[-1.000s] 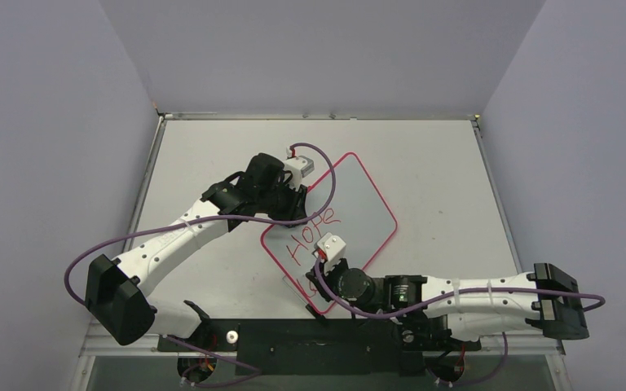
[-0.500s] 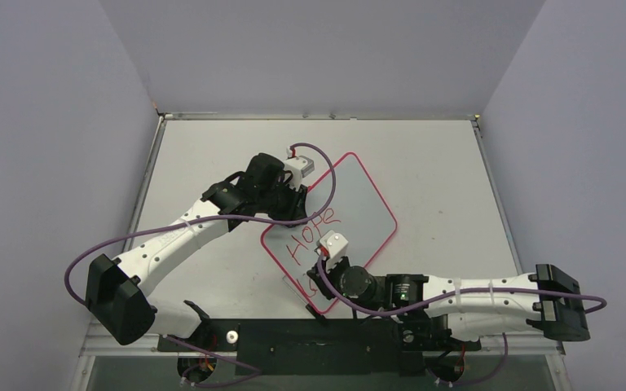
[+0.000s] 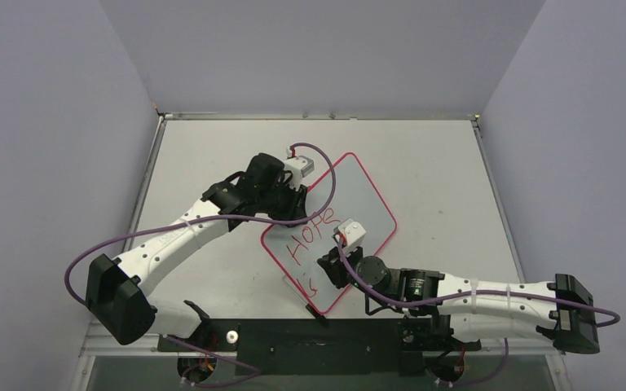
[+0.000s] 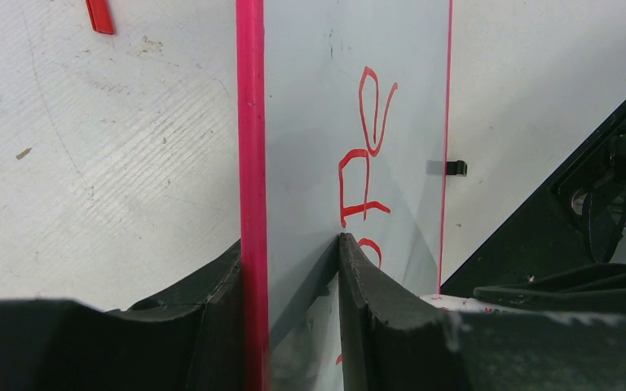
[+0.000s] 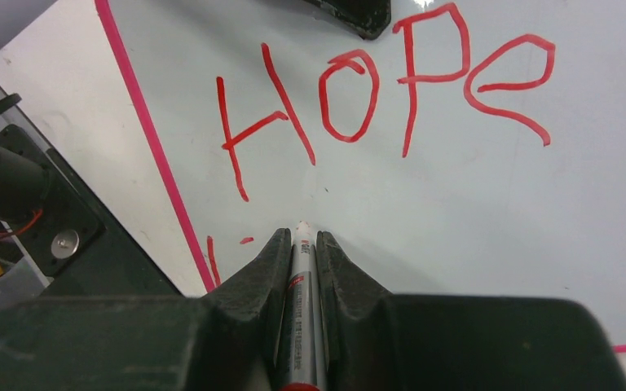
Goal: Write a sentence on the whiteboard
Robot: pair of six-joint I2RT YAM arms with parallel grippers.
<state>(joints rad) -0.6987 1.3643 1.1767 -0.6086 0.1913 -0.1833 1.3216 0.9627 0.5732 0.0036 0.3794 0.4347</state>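
Note:
The whiteboard [image 3: 362, 202], glossy white with a red-pink rim, lies tilted on the table. The sentence [image 3: 310, 231] reads "HOPE" in red, with a few short strokes [image 3: 306, 285] below it near the board's near corner. My left gripper [image 3: 298, 198] is shut on the board's left rim; in the left wrist view [image 4: 289, 244] its jaws pinch the rim and panel [image 4: 314, 98]. My right gripper [image 3: 331, 269] is shut on a grey marker [image 5: 302, 281], whose tip points at the board just below "HOPE" [image 5: 375, 90]. I cannot tell if the tip touches.
A small red piece [image 4: 99, 15] lies on the table beside the board. A black clip [image 4: 455, 168] sits at the board's other rim. The black base rail [image 3: 326, 336] runs along the near edge. Purple-grey walls enclose the table [image 3: 212, 147].
My right gripper has moved the marker a little right and away from the board's near corner, still below "HOPE", uncovering more of the short strokes. The left arm and the board have not moved.

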